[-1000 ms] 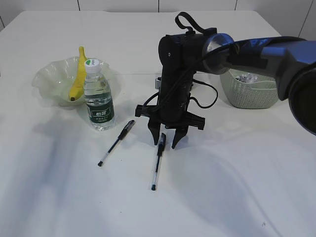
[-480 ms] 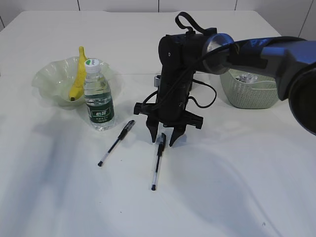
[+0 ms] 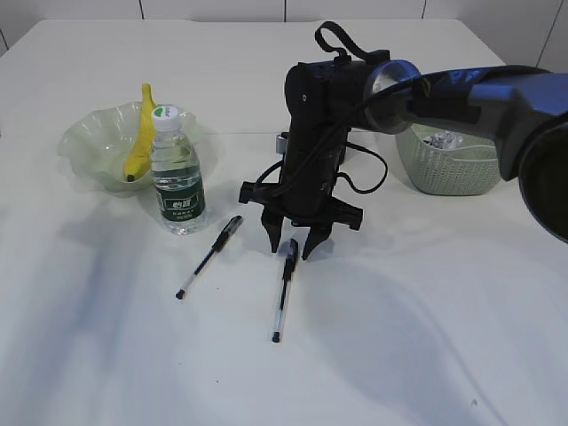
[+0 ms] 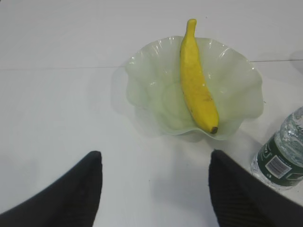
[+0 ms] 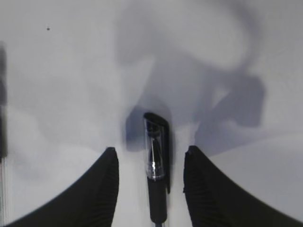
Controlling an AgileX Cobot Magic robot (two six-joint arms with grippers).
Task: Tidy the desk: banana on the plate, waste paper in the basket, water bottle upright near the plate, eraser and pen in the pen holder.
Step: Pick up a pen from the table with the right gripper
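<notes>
Right claw (image 3: 290,245) points down over the white table (image 3: 426,337), jaws parted around the capped end of a pen (image 5: 157,165), fingers clear of it, nothing held; second pen (image 3: 209,256) lies to its left; beyond that, water bottle (image 3: 177,171) upright beside plate (image 3: 84,142) holding banana (image 3: 140,133); basket (image 3: 444,164) with paper to its right; left claw (image 4: 154,189) wide, empty, above table near plate.
</notes>
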